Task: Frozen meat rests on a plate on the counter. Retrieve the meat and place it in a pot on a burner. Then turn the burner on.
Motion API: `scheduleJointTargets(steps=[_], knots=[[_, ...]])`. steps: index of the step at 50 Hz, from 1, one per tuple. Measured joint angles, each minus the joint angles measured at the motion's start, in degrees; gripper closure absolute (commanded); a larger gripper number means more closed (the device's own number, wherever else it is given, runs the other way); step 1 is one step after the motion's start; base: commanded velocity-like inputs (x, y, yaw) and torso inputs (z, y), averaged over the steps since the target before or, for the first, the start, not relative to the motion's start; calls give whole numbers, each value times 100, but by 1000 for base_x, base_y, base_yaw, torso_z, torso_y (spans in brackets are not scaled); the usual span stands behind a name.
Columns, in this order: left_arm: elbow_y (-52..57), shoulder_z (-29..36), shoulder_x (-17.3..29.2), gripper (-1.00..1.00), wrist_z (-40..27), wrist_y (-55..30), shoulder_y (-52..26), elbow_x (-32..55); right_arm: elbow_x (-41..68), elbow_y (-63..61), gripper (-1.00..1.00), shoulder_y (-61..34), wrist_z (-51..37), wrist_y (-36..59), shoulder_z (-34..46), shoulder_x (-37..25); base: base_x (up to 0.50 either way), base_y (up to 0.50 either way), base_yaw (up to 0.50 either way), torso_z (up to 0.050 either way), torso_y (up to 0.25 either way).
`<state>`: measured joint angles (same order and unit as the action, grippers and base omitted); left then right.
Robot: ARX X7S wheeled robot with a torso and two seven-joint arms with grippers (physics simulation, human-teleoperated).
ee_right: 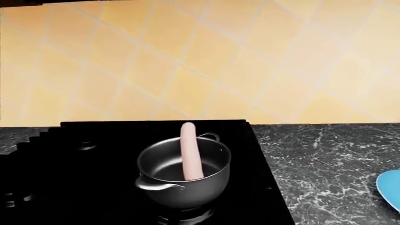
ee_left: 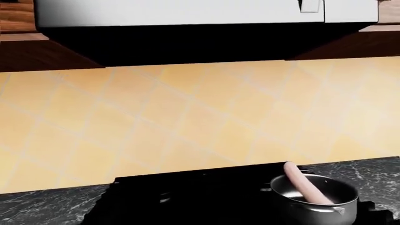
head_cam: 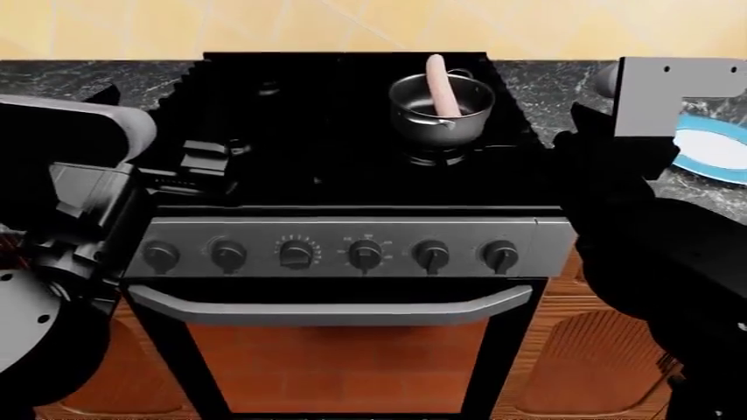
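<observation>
Yellow-tiled wall backed the black stove; I found the pale-pink sausage-shaped frozen meat (head_cam: 442,86) leaning inside the shiny steel pot (head_cam: 440,111). Burner knobs (head_cam: 432,256) remained untouched. Neither tool's opening was determinable.

We see a shiny steel pot (ee_right: 183,180), smooth pale-pink meat (ee_right: 189,151), veined stone counter (ee_right: 325,159), matt black stove top (head_cam: 315,131), reddish wood cabinets (head_cam: 583,359).

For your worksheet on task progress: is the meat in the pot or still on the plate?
In the pot. The meat stands tilted inside the pot, its upper end leaning on the rim. The visible part of the plate is bare.
</observation>
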<state>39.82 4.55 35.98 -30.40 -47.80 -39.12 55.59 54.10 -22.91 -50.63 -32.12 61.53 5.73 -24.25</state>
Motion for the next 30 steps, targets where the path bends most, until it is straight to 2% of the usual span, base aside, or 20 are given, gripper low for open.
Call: scheduleJointTargets(steps=[30], knots=[[64, -25, 93, -100, -97, -44, 87, 114, 167, -578, -100, 305, -402, 5, -66, 39, 0, 0, 0, -50, 0]])
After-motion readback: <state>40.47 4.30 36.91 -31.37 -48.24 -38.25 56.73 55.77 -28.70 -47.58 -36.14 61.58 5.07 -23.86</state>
